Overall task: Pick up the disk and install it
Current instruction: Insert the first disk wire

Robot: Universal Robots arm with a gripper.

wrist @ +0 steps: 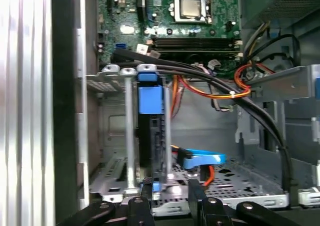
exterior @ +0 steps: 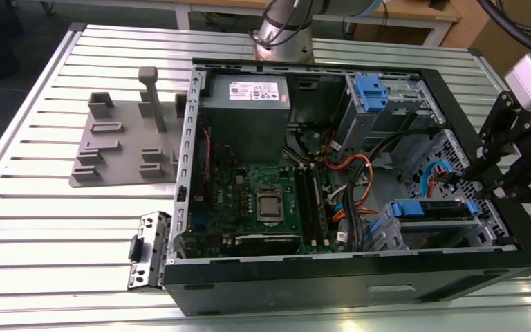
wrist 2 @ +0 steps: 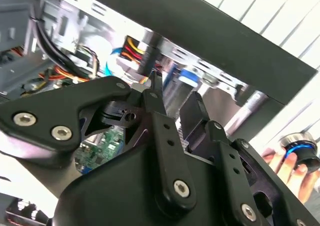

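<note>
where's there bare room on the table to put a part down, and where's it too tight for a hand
Free: the slatted table on the exterior view's left, in front of the grey fixture plate and beside the small bracket. Crowded: inside the computer case, where cables crowd the drive cage beside the end effector.

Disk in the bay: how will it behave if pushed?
Probably stiff and dense: the disk is a solid slab in a blue carrier. Held edge-on between bay rails, it should slide, not tip. Nearby cables might snag.
</note>
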